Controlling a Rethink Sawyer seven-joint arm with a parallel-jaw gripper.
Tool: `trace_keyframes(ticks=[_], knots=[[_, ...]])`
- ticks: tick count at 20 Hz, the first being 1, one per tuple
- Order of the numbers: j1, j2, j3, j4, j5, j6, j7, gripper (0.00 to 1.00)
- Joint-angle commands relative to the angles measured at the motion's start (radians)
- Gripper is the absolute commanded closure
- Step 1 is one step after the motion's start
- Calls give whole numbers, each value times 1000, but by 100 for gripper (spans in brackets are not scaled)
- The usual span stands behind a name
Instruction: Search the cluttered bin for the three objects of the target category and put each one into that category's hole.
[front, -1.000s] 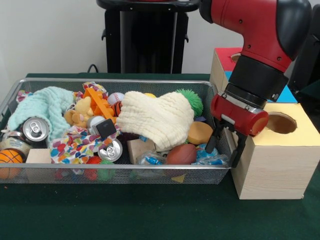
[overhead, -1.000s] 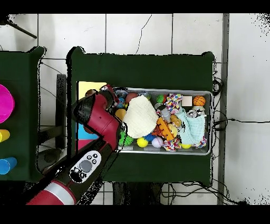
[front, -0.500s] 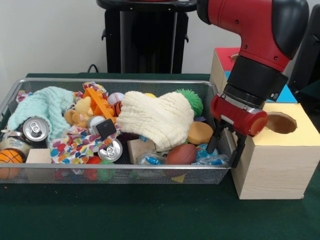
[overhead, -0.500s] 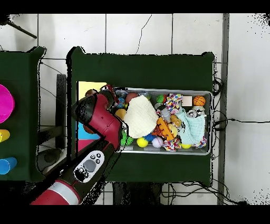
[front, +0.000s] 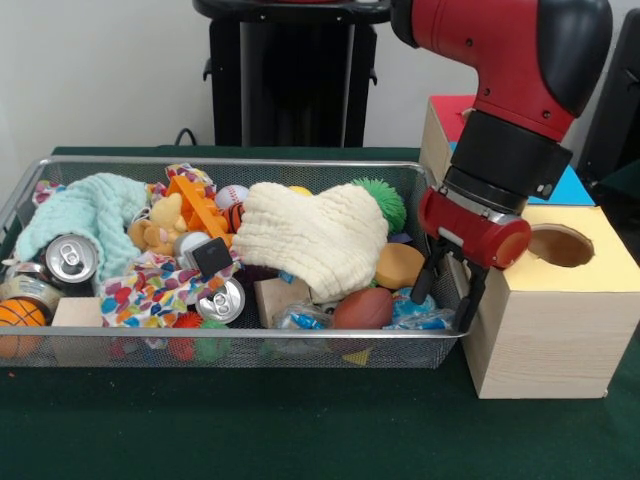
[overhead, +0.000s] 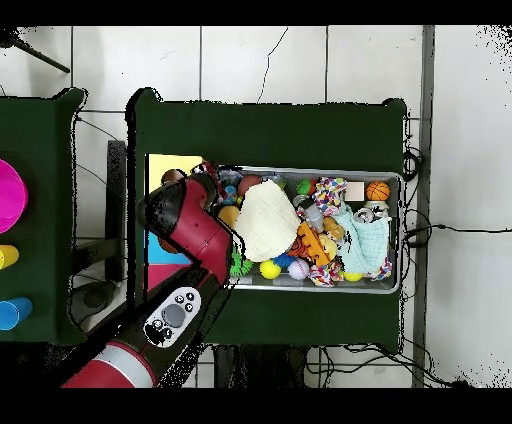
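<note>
Green-covered table (front: 250, 420), white tiled floor (overhead: 300, 60), cables (overhead: 440, 230), pink disc (overhead: 8, 195).

The bin (front: 230, 345) is packed full (a cream cloth (front: 315, 238) covers the middle); the yellow box (front: 560, 310) stands touching its end.

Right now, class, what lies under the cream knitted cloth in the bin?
Under the cream knitted cloth, only edges show: a wooden block and an orange ball. Anything deeper is covered.
</note>
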Motion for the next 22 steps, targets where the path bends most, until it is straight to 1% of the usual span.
trace_keyframes(ticks=[1, 4, 10, 14, 17, 20, 22], knots=[[-23, 34, 214, 107, -85, 13, 148, 0], [-26, 28, 221, 111, -88, 12, 142, 0], [-22, 43, 212, 102, -95, 16, 149, 0], [8, 87, 146, 64, -104, 116, 195, 0], [17, 107, 122, 40, -114, 180, 225, 0], [14, 115, 122, 29, -115, 214, 240, 0], [14, 117, 126, 28, -111, 212, 241, 0]])
